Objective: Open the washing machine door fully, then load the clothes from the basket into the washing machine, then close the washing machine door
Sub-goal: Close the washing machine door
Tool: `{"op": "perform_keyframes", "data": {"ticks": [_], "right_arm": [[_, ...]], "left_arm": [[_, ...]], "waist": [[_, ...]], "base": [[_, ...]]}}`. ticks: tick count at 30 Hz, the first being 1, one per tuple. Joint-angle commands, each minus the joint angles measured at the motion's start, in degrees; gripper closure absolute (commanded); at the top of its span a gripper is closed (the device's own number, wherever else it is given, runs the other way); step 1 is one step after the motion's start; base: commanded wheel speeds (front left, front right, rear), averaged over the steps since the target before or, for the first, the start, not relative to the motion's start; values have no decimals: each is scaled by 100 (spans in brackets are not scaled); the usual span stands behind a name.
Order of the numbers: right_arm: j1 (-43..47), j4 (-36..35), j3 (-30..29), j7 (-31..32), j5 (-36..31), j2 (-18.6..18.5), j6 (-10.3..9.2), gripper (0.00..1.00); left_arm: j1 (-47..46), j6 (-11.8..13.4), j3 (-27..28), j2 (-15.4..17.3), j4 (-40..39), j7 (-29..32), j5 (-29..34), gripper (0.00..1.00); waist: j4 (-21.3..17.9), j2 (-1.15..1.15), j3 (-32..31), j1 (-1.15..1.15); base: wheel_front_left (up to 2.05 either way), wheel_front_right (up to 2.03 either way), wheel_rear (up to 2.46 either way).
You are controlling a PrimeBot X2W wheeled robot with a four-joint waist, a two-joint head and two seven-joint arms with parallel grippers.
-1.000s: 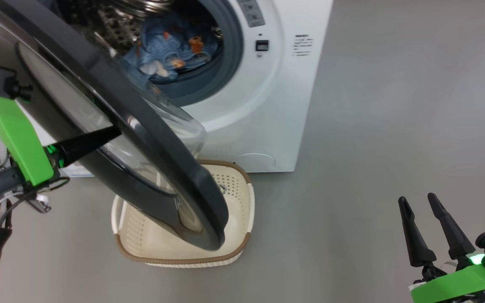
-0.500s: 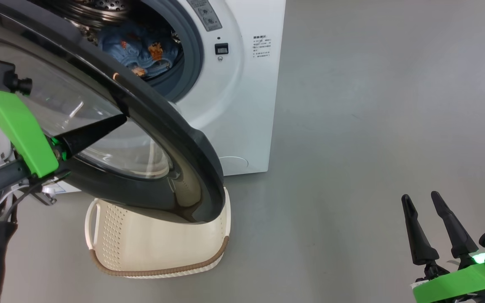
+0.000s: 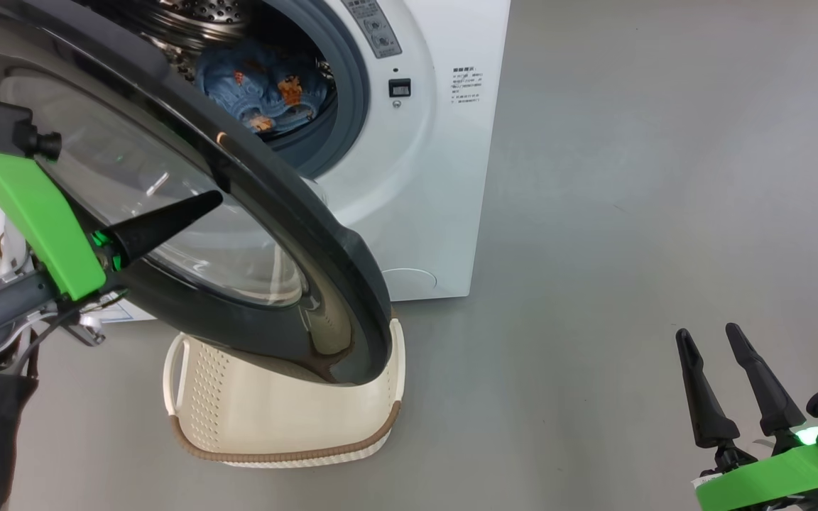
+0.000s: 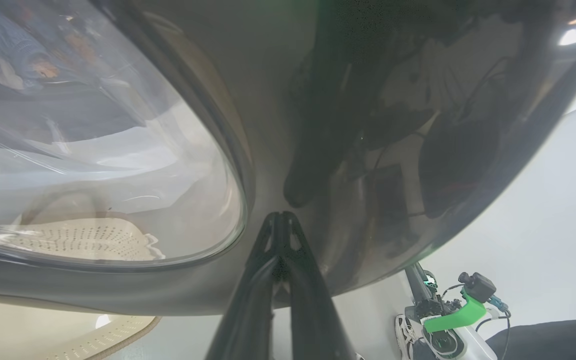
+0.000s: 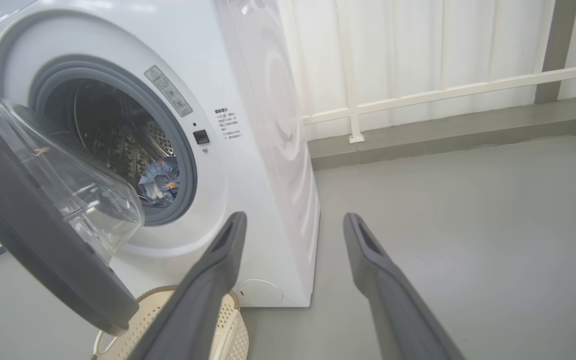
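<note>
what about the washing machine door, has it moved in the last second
Yes: the washing machine door has swung toward the washing machine; its free edge is now nearer the round flap, the shut left gripper at its outer face.

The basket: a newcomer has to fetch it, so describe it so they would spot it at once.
Find the big white washing machine on the grey floor, its round black-rimmed door swung open. In front of it, under the door's lower edge, sits the basket. Cream perforated walls, a brown woven-look rim and a looped side handle set it apart.
</note>
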Motion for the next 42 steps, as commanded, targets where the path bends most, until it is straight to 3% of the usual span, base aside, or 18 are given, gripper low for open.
{"op": "perform_keyframes", "data": {"ticks": [1,15,18,26,30,42], "right_arm": [[-10,-127,124,-46,-61,-139,32,0],[56,-93,149,-46,-49,-133,32,0],[98,-90,138,-46,-42,-124,32,0],[229,-111,72,-46,-29,-132,32,0],[280,-125,31,-46,-22,-144,32,0],[375,-104,-13,-46,-11,-148,32,0]], "left_arm": [[-109,-38,211,273,-155,-31,-34,100],[335,-38,263,373,-110,-223,-101,100],[673,-38,316,401,-95,-365,-132,78],[1748,-38,471,533,-109,-976,-130,40],[2210,-38,515,547,-73,-1380,-111,0],[3448,-38,500,395,56,-3161,65,0]], "waist": [[4,0,-3,0],[-40,0,-147,0],[-67,0,-213,0],[-106,0,-325,0],[-86,0,-355,0],[-157,0,-486,0]], "base": [[0,0,0],[0,0,0],[0,0,0],[0,0,0],[0,0,0],[0,0,0]]}}
